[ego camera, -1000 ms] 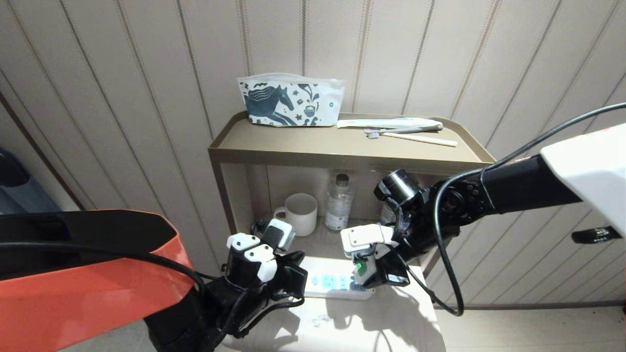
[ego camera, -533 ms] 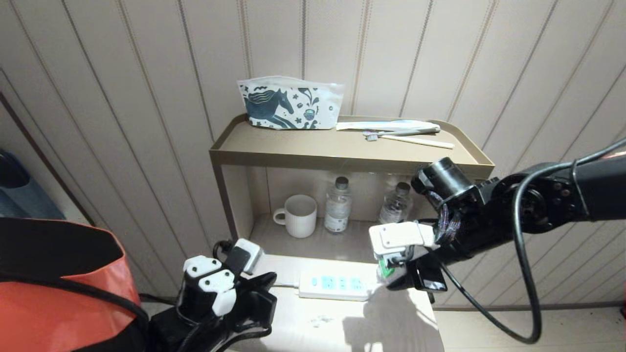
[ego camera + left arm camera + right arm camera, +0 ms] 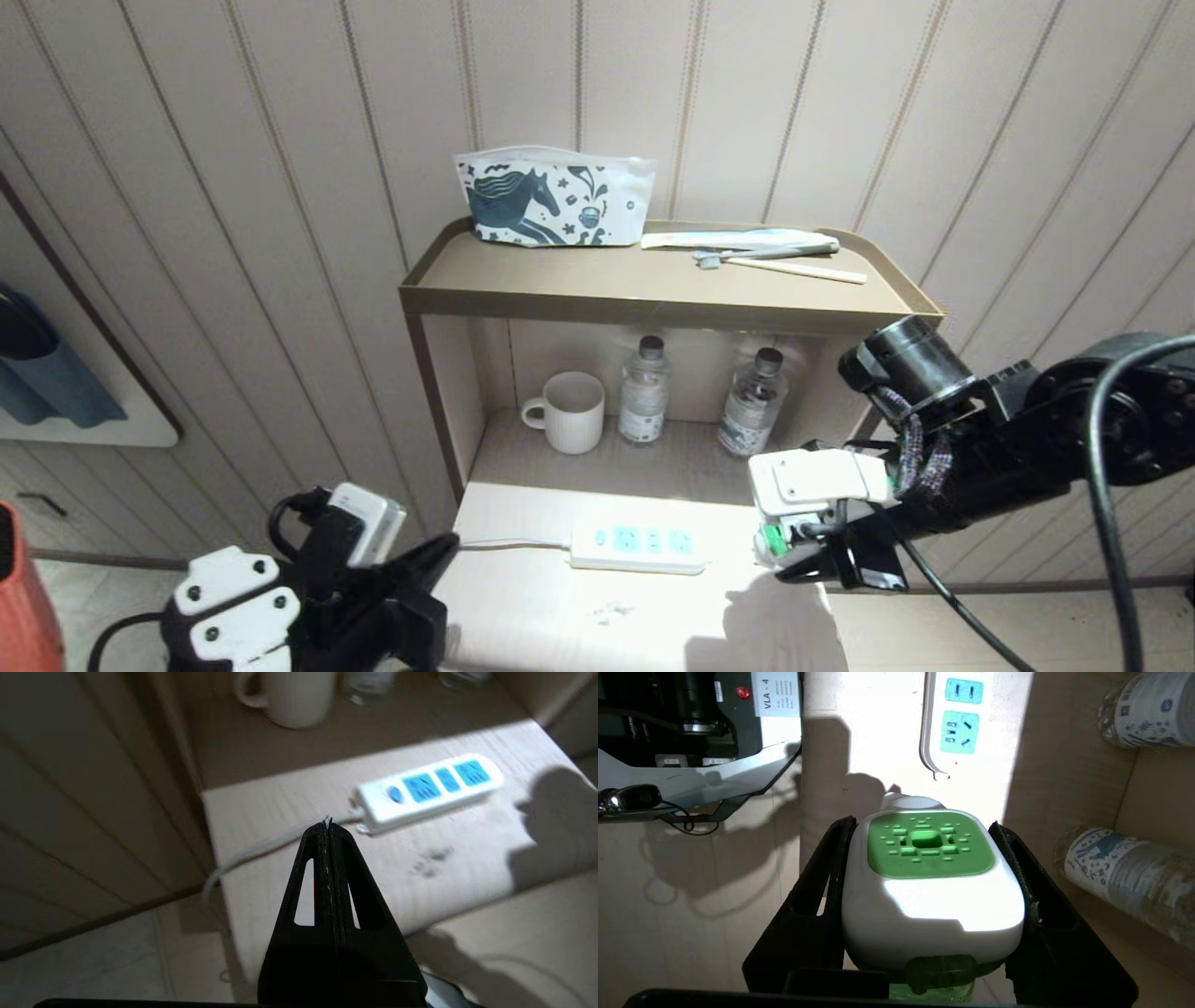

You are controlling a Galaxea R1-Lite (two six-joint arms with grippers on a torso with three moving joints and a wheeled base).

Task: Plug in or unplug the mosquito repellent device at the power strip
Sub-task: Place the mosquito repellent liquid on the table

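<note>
The power strip (image 3: pixel 639 546) lies flat on the pale lower tabletop, its light-blue sockets all empty; it also shows as the power strip (image 3: pixel 425 788) and the power strip (image 3: pixel 955 718). The mosquito repellent device (image 3: pixel 924 882), white with a green top, sits between the fingers of my right gripper (image 3: pixel 923 823). Seen from the head camera, my right gripper (image 3: pixel 794 551) holds the device (image 3: pixel 773 539) in the air just right of the strip's end, apart from it. My left gripper (image 3: pixel 439 555) is shut and empty off the table's left edge, its gripper tips (image 3: pixel 327 823) pointing toward the cord.
A white mug (image 3: pixel 571 411) and two water bottles (image 3: pixel 644 392) (image 3: pixel 754 403) stand in the shelf recess behind the strip. On the tan shelf top (image 3: pixel 653 289) are a horse-print pouch (image 3: pixel 554 198) and toothbrushes (image 3: pixel 775 252). The strip's cord (image 3: pixel 509 543) runs left.
My right gripper has carried the device up off the strip's right end and away to the right. My left arm has drawn back up and left, off the tabletop.
</note>
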